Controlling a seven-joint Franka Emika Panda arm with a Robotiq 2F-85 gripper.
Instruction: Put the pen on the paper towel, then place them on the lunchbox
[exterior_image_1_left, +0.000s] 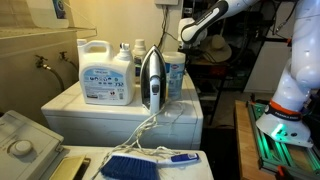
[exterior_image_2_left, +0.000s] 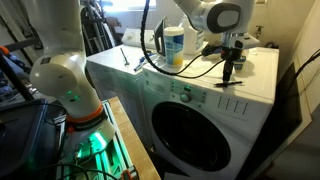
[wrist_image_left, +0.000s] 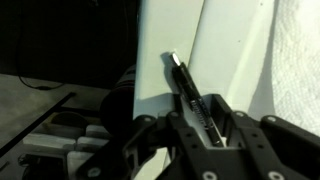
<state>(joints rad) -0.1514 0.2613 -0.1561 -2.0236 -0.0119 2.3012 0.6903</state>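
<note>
The arm (exterior_image_2_left: 196, 13) bends over the washing machine (exterior_image_2_left: 200, 112), its wrist turned so the gripper (exterior_image_2_left: 229, 64) points straight down near the far right of the top. The fingers are still open around the pen (wrist_image_left: 188, 92), which lies flat. The paper towel (wrist_image_left: 297, 70) lies just right of it.

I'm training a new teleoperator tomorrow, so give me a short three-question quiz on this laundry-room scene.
1. True or false: the tool is shut on the thin dark pen.
2. In an exterior view, what stands next to the white plastic detergent jug? A) grey-and-white clothes iron B) red kettle C) wooden bowl
3. Fill in: in the wrist view, the white paper towel lies to the ___ of the pen.

Key: 1 false; 2 A; 3 right.
</note>
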